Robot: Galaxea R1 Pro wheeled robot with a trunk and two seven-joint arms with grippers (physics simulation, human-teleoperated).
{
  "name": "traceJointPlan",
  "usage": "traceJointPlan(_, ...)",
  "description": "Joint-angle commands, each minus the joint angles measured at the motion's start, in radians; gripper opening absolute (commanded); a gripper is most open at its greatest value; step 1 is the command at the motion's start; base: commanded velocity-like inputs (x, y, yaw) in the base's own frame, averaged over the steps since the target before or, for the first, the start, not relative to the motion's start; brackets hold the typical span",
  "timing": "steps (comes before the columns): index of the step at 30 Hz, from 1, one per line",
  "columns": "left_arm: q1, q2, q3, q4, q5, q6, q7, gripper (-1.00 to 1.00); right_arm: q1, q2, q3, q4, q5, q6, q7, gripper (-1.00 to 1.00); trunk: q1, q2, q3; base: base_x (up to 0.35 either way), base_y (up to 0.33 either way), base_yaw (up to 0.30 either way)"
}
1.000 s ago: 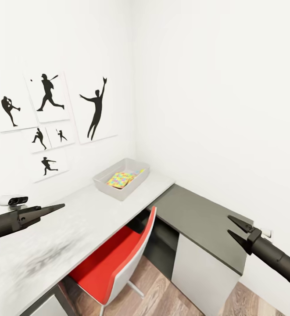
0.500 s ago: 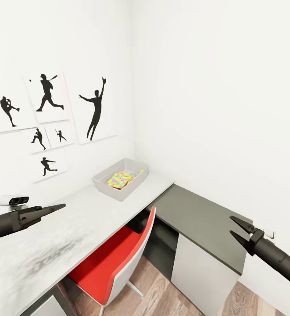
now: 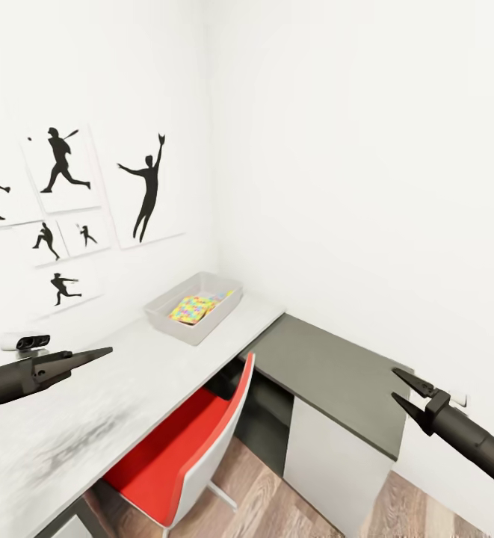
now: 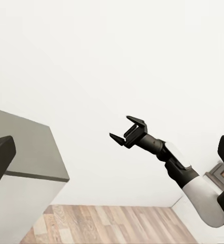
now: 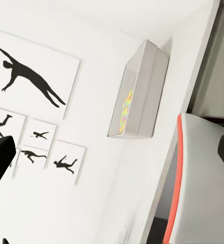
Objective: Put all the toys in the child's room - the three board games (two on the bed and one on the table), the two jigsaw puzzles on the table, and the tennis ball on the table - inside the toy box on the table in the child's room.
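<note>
The toy box (image 3: 172, 331), a translucent grey tray, sits on the pale grey part of the table (image 3: 149, 373) near the room's corner. A jigsaw puzzle (image 3: 193, 307) of neon pieces lies inside it. In the right wrist view the toy box (image 5: 142, 91) shows with the jigsaw puzzle (image 5: 127, 109) through its wall. My left gripper (image 3: 106, 350) hovers over the pale tabletop, well short of the box, holding nothing. My right gripper (image 3: 394, 382) hangs open and empty over the dark grey table section (image 3: 329, 370); the left wrist view also catches it (image 4: 119, 127). Board games, tennis ball and bed are out of view.
A red and white chair (image 3: 172, 456) is tucked under the table between my arms. Black silhouette posters (image 3: 146, 190) hang on the left wall. A small white device (image 3: 24, 341) is mounted on my left arm. Wood-plank floor (image 3: 261, 493) lies below.
The whole picture has shifted left, so the camera has turned right. The right gripper sits slightly lower than a second ago. Nothing was gripped or let go.
</note>
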Motion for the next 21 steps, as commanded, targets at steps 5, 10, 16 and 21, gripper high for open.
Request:
traceJointPlan(5,0.0,0.002,0.0,0.0,-0.001,0.011,-0.004,1.0,-0.002,0.0,-0.001,0.002,0.009,0.004,0.009,1.0,0.001,-0.002,0.001,0.0,0.0,-0.25)
traceJointPlan(10,0.0,0.002,0.0,0.0,-0.001,0.011,-0.004,1.0,-0.002,0.0,-0.001,0.003,0.009,0.004,0.009,1.0,0.001,-0.002,0.005,0.0,0.0,-0.257)
traceJointPlan(16,-0.001,0.005,0.004,0.0,-0.002,0.012,-0.004,1.0,-0.002,0.0,-0.001,0.005,0.009,0.004,0.009,1.0,0.001,-0.002,0.009,0.0,0.0,-0.258)
traceJointPlan(21,-0.001,0.005,0.004,0.0,-0.003,0.012,-0.004,1.0,-0.002,0.0,-0.001,0.005,0.008,0.004,0.009,1.0,0.001,-0.002,0.012,0.0,0.0,-0.218)
